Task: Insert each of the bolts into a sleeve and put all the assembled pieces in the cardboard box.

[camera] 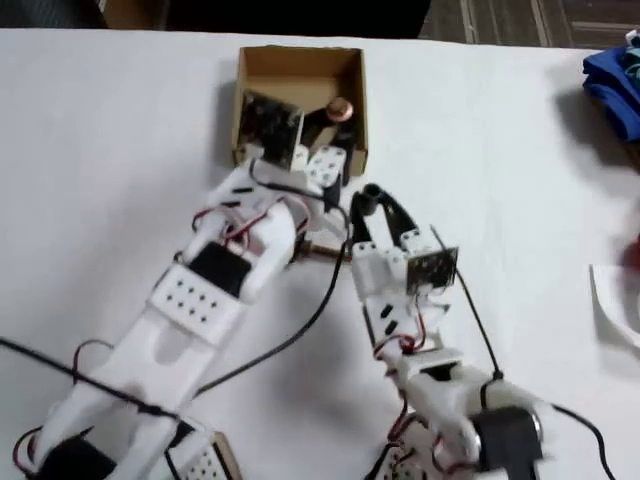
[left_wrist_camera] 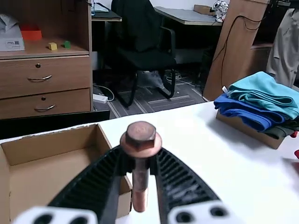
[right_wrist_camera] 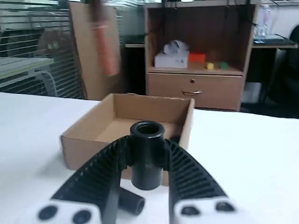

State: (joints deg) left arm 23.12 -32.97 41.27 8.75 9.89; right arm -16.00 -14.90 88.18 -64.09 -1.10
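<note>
The copper bolt (left_wrist_camera: pixel 140 140) stands upright, hex head on top. The left gripper (left_wrist_camera: pixel 140 158) pinches it just under the head between its 2 ribbed black jaws. From the high view the bolt (camera: pixel 341 108) sits over the right part of the cardboard box (camera: pixel 300 55). The left wrist view adds that the shank hangs free beside the box wall (left_wrist_camera: pixel 51 144).

The black sleeve (right_wrist_camera: pixel 147 168) is upright with its bore facing up, clamped between the jaws of the right gripper (right_wrist_camera: pixel 147 147). The open box (right_wrist_camera: pixel 131 105) lies beyond it, apart. In the high view the sleeve (camera: pixel 372 192) is just short of the box's near right corner, above the white table (camera: pixel 120 150). The right wrist view adds a 2nd sleeve (right_wrist_camera: pixel 131 203) lying on its side under the gripper.

The left arm stretches diagonally from the near left edge up to the box. The right arm comes from the near edge, its wrist angled toward the box. Folded cloths (left_wrist_camera: pixel 261 100) lie at the table's far right.
</note>
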